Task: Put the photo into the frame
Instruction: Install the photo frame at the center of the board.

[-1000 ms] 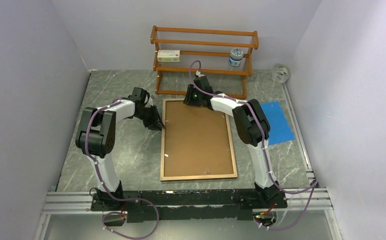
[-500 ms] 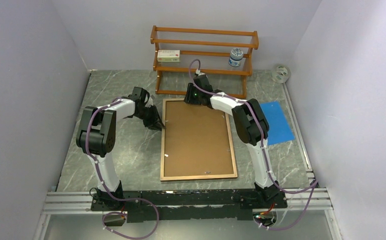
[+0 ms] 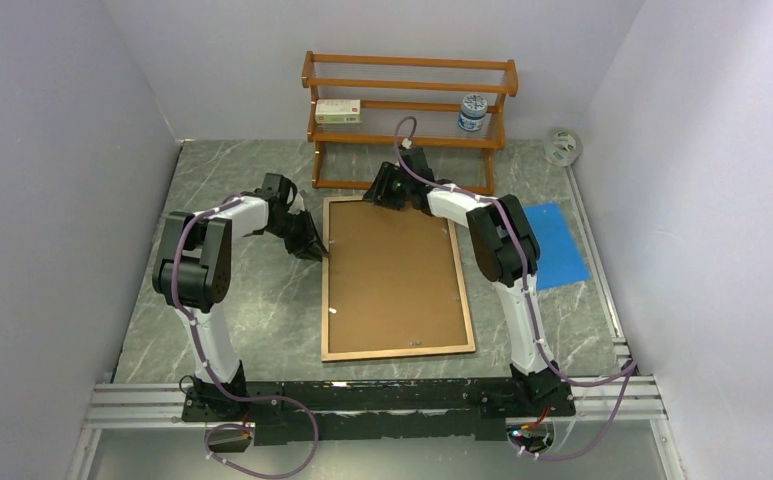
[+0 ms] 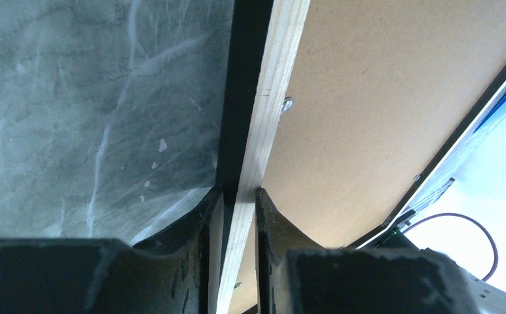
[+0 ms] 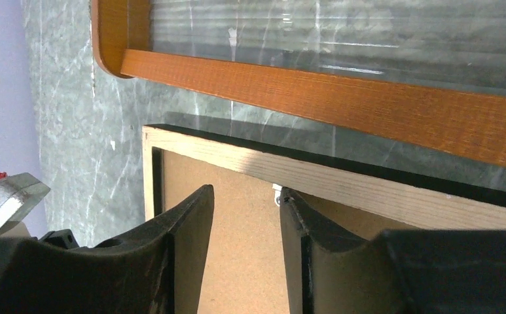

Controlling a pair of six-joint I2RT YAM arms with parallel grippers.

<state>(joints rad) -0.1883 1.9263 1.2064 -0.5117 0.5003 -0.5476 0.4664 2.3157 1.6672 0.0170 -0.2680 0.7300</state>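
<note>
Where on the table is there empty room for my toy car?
Bare table lies between the left arm and the frame, and in the far-left corner beside the shelf rack. A smaller patch sits nearer than the blue sheet. It's crowded at the frame's far edge, where the right fingers hover by the rack, and where the left fingers pinch its side.

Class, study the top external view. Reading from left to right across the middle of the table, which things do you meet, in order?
left gripper → frame, back side up, its left edge in that gripper → blue sheet
</note>
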